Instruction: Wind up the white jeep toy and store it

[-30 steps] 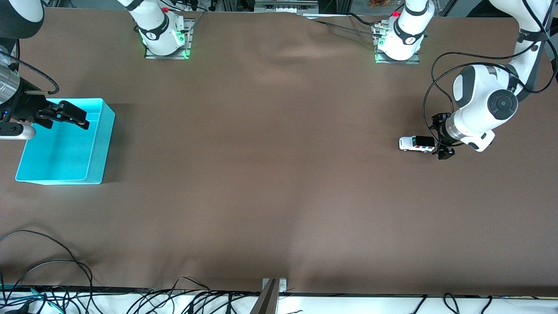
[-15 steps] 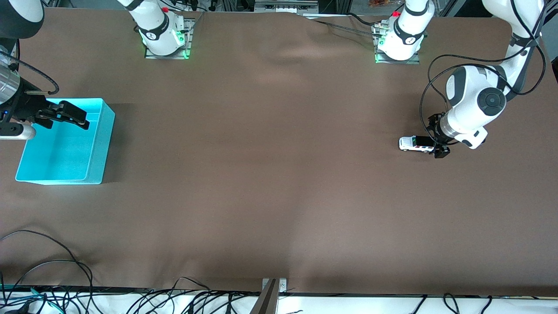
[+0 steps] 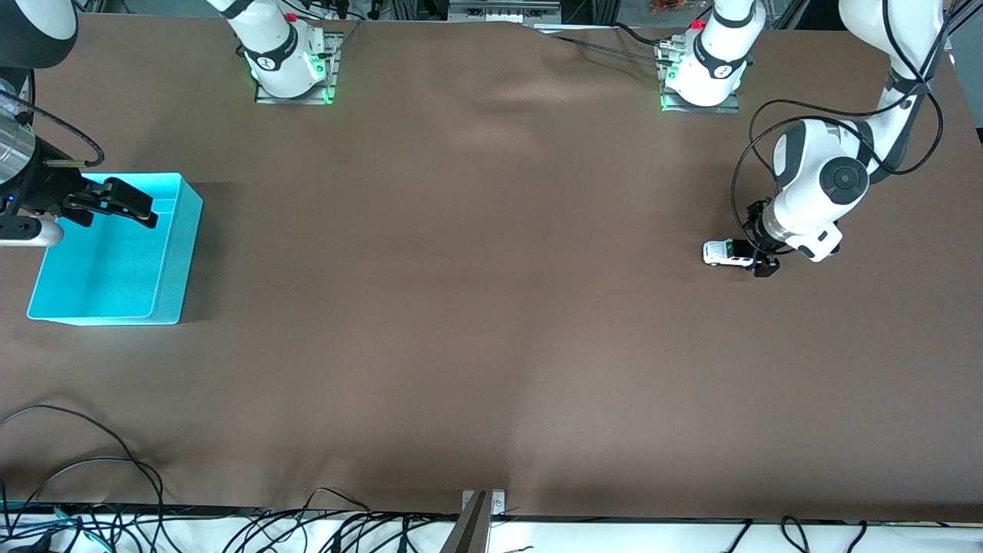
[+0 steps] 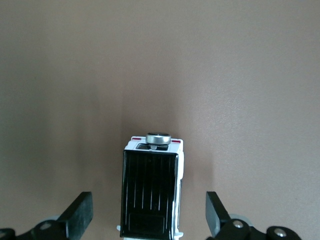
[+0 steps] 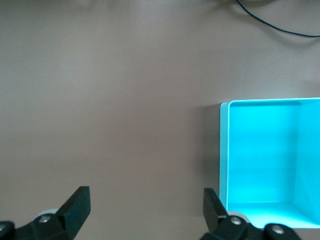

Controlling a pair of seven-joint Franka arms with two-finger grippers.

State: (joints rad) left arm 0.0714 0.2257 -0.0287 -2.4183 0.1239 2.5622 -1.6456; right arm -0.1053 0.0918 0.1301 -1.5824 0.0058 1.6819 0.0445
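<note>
The white jeep toy [image 3: 724,253], black-roofed, stands on the brown table toward the left arm's end. My left gripper [image 3: 756,242] is down at the toy's end, open. In the left wrist view the jeep toy [image 4: 150,195] sits between the two fingers [image 4: 80,216] with a gap on each side. A round silver disc [image 4: 158,138] shows at the jeep's rear. My right gripper [image 3: 123,206] hangs open and holds nothing. It is over one wall of the cyan bin [image 3: 180,253], which shows nothing inside. In the right wrist view the right gripper [image 5: 145,207] is beside the bin [image 5: 224,150].
The two arm bases [image 3: 292,69] [image 3: 703,73] stand along the table edge farthest from the front camera. Loose black cables [image 3: 77,522] lie along the nearest edge. Brown cloth [image 3: 461,269] covers the table between bin and jeep.
My left gripper has slid toward the right arm's end of the table, so its fingers now straddle more of the jeep. The jeep and the right arm have not moved.
</note>
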